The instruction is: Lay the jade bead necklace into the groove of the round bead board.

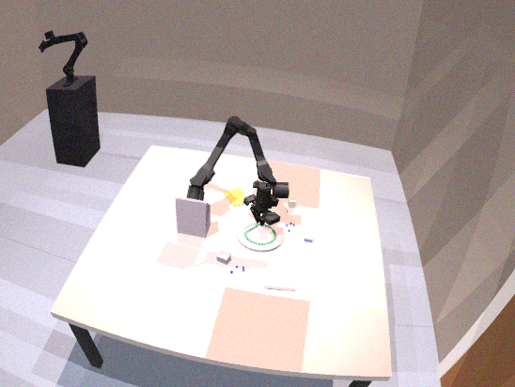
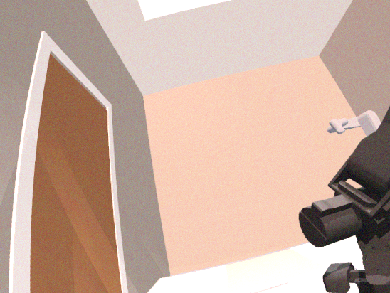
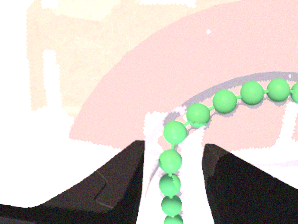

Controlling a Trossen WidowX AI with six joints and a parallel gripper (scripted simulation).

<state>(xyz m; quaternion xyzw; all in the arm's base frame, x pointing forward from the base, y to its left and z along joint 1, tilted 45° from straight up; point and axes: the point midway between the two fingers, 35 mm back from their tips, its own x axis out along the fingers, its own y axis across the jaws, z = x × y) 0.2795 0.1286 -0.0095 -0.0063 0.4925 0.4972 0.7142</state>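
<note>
The jade bead necklace [image 1: 261, 243] [image 3: 225, 101] is a ring of green beads lying on the round bead board [image 1: 240, 240] [image 3: 130, 100]. In the top view its upper left stretch runs nearly straight, inside the board's curve. In the wrist view the beads at the upper right lie along the inner side of the grey groove, and the strand bends sharply downward between the fingers. My gripper [image 1: 265, 223] [image 3: 173, 152] is partly open over the board's back edge. Pale gaps show between both fingers and the beads. The fingertips are out of frame in the exterior view.
A grey upright panel [image 1: 192, 218] stands left of the board. A yellow piece [image 1: 235, 196] lies behind, a small grey block [image 1: 224, 257] at front left, a blue-and-white block [image 1: 308, 239] at right. Small blue beads lie in two groups. A thin stick [image 1: 280, 288] lies in front.
</note>
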